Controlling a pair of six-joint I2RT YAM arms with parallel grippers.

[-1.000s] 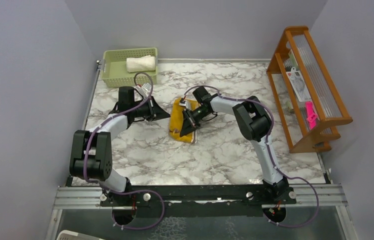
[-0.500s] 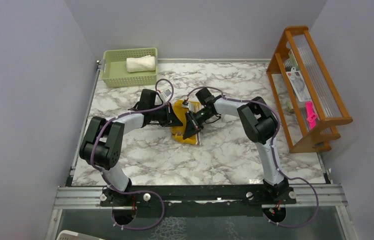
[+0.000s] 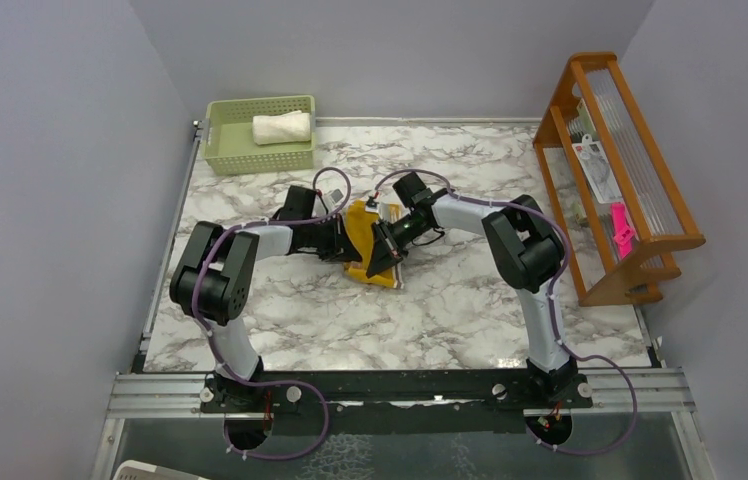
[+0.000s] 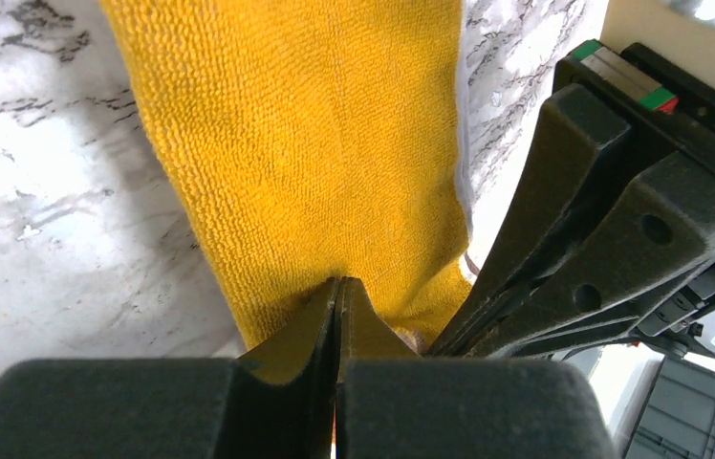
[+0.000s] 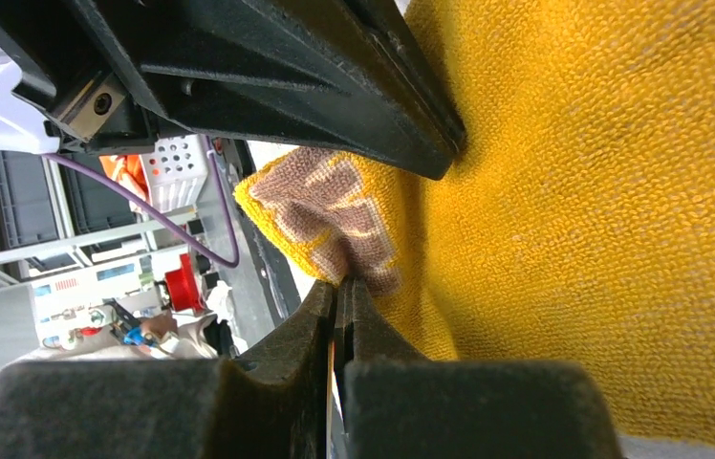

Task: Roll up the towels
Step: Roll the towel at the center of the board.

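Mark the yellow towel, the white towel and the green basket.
yellow towel (image 4: 315, 143), left wrist view, middle of cloth
white towel (image 3: 281, 127), top view, its middle
green basket (image 3: 250, 160), top view, near wall

Can't make out a single word anywhere, tbh. Got a white card (image 3: 595, 165) with red marks inside the rack (image 3: 656, 150), way too small to read. Same deal with the pink tag (image 3: 620, 232), also in the rack. Pale shapes in the brown patch (image 5: 335, 210) on the towel (image 5: 602, 239), left of the rack, maybe letters, can't tell.
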